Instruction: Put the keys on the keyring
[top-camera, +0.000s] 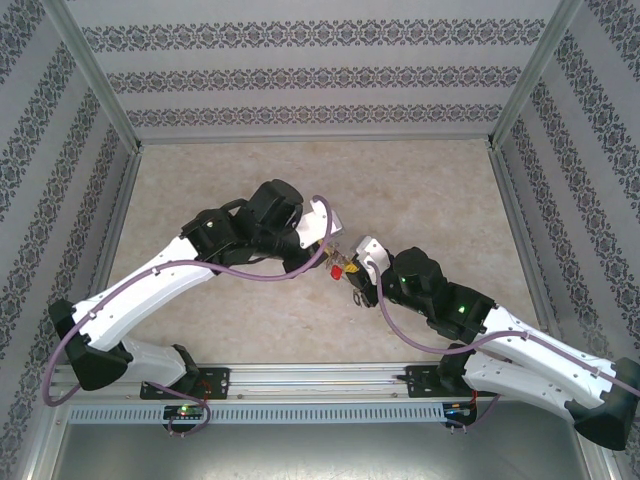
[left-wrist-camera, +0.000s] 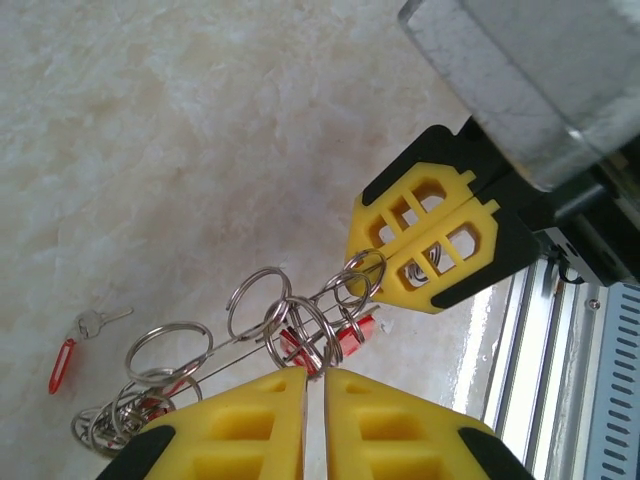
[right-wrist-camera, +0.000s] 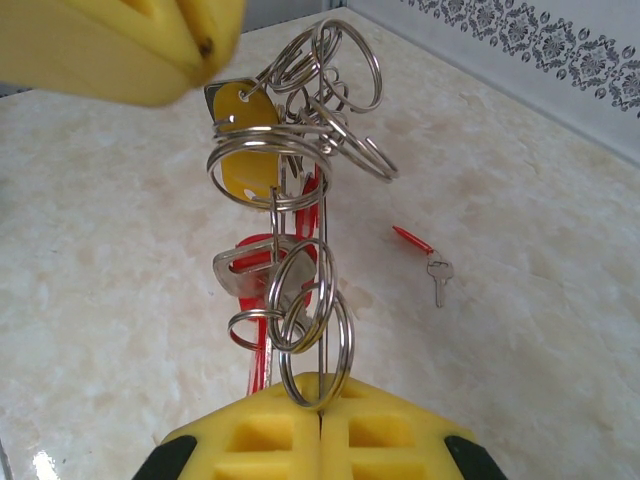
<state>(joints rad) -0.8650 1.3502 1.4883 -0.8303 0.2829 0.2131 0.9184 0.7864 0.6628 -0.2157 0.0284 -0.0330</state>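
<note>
Both arms reach in over the middle of the worktop (top-camera: 420, 190), a little nearer to its near edge than to the far one, and their tips meet there. The keyring (right-wrist-camera: 322, 250) is held in the air by the right arm, above the surface and not touching it.

The right pincer (right-wrist-camera: 320, 385) has its two yellow fingers pressed together, and the thin grey wire of the loop comes out from between them. The left pincer (left-wrist-camera: 313, 375) shows only a narrow slit between its fingers and is not clamped on the loop. So the loop is held by the right pincer only.

The keys (right-wrist-camera: 248, 275) hang on the loop in a dense bunch with many small silver split rings. One has a yellow tag and others have red tags. The rings overlap, so I cannot count them.

One red-tagged key (right-wrist-camera: 437, 270) is not on the loop. It lies flat on the worktop, well apart from the bunch, with its small ring and red tag beside it. I cannot tell which edge it is nearest.
</note>
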